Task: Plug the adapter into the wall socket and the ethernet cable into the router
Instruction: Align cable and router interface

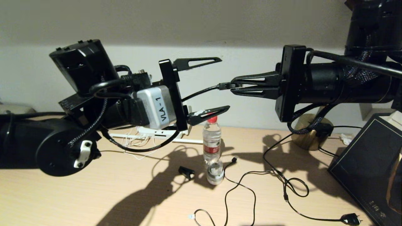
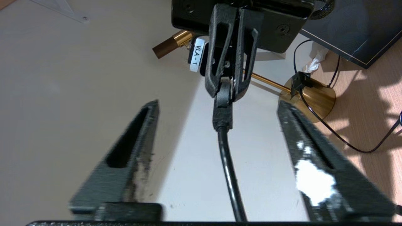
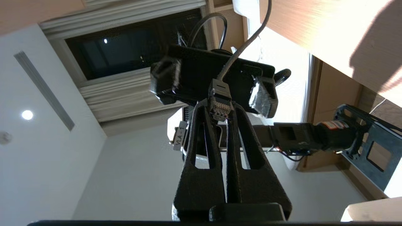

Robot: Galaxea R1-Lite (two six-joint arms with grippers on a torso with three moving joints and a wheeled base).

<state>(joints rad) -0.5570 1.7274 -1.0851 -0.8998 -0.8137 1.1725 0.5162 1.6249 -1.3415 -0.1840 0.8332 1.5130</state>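
My right gripper [image 1: 231,87] hangs level above the desk, shut on the clip plug of the black ethernet cable [image 1: 201,92]. The plug's metal contacts [image 3: 220,107] show between its fingertips. My left gripper [image 1: 225,83] faces it, open wide, with one finger [image 2: 135,150] on each side of the cable [image 2: 226,163] and touching nothing. The cable runs back between those fingers under the left wrist. The white router [image 1: 151,132] lies on the desk behind the left arm, mostly hidden, with one antenna [image 1: 190,141] showing. The adapter lies on the desk at the lower right; the wall socket is out of view.
A water bottle [image 1: 212,147] stands below the grippers. Loose black cords [image 1: 282,180] cross the desk, one ending in the pronged adapter [image 1: 350,218]. A gold lamp base [image 1: 309,131] and a black box [image 1: 367,166] sit at the right. A small black piece [image 1: 187,172] lies by the bottle.
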